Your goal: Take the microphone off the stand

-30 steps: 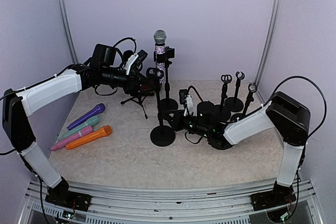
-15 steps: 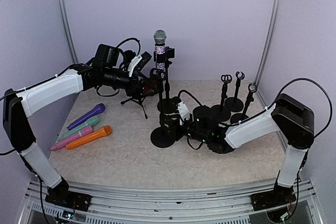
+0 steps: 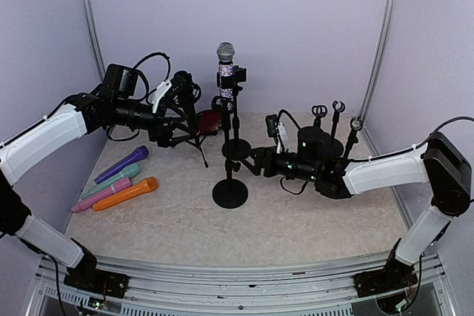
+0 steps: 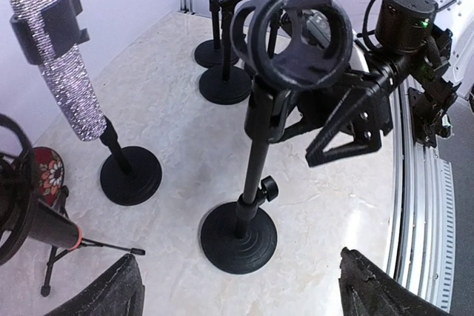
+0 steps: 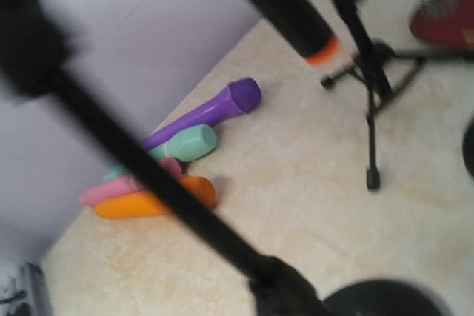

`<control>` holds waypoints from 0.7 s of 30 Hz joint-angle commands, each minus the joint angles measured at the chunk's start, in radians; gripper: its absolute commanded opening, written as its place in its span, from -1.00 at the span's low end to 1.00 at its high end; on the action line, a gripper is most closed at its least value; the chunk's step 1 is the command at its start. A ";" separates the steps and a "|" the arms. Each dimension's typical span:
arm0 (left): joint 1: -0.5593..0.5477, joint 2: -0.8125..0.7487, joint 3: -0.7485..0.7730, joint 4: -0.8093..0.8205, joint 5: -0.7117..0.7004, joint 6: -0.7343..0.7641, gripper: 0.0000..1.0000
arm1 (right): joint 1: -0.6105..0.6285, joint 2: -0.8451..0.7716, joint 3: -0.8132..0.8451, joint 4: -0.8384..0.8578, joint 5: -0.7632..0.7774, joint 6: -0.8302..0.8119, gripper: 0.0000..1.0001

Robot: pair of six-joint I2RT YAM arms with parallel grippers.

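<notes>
A silver glitter microphone (image 3: 226, 72) stands upright, clipped in a tall black stand (image 3: 237, 146); the left wrist view shows the microphone (image 4: 63, 72) at the left. In front of it is an empty stand (image 3: 229, 192) whose round clip (image 4: 296, 35) holds nothing. My left gripper (image 3: 180, 112) hangs left of both stands, open; its fingertips (image 4: 111, 286) frame the empty stand's base (image 4: 238, 236) from above. My right gripper (image 3: 253, 163) is low, just right of the empty stand's pole, jaws apart and off the pole; the left wrist view shows the right gripper (image 4: 329, 127).
A black microphone with an orange ring (image 5: 292, 16) sits tilted in a tripod stand (image 3: 194, 137), beside a red patterned thing (image 3: 208, 120). Purple (image 3: 122, 163), teal, pink and orange (image 3: 126, 194) microphones lie at the left. Three short empty stands (image 3: 333, 135) are back right.
My left gripper pulled back to the left, away from the empty stand's clip, and opened wider. My right gripper let go of that stand's pole and backed off to the right.
</notes>
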 commanded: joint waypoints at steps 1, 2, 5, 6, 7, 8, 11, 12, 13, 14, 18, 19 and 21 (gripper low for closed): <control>0.054 -0.084 -0.058 -0.066 0.011 0.056 0.79 | -0.034 0.036 0.019 -0.055 -0.148 0.265 0.37; 0.072 -0.103 -0.077 -0.069 0.018 0.058 0.80 | -0.038 0.049 0.031 -0.063 -0.162 0.282 0.37; 0.117 -0.155 -0.129 -0.083 0.034 0.078 0.80 | -0.048 0.096 0.062 -0.060 -0.232 0.301 0.31; 0.127 -0.169 -0.141 -0.091 0.036 0.086 0.80 | -0.052 0.110 0.072 -0.066 -0.254 0.299 0.26; 0.136 -0.181 -0.150 -0.103 0.039 0.095 0.80 | -0.056 0.119 0.078 -0.066 -0.264 0.294 0.21; 0.145 -0.191 -0.159 -0.115 0.043 0.102 0.80 | -0.059 0.126 0.081 -0.066 -0.270 0.288 0.15; 0.171 -0.216 -0.172 -0.143 0.049 0.122 0.80 | -0.065 0.131 0.085 -0.059 -0.271 0.262 -0.06; 0.179 -0.224 -0.176 -0.148 0.050 0.127 0.80 | -0.065 0.131 0.091 -0.065 -0.268 0.250 -0.10; 0.188 -0.227 -0.177 -0.153 0.051 0.132 0.80 | -0.065 0.132 0.096 -0.071 -0.267 0.239 -0.11; 0.194 -0.231 -0.179 -0.157 0.053 0.136 0.80 | -0.065 0.136 0.105 -0.079 -0.264 0.229 -0.12; 0.205 -0.236 -0.178 -0.165 0.053 0.140 0.79 | -0.065 0.161 0.139 -0.127 -0.247 0.189 -0.16; 0.206 -0.236 -0.179 -0.167 0.054 0.141 0.79 | -0.065 0.167 0.147 -0.134 -0.247 0.180 -0.19; 0.206 -0.238 -0.178 -0.168 0.056 0.140 0.79 | -0.065 0.176 0.155 -0.147 -0.247 0.169 -0.26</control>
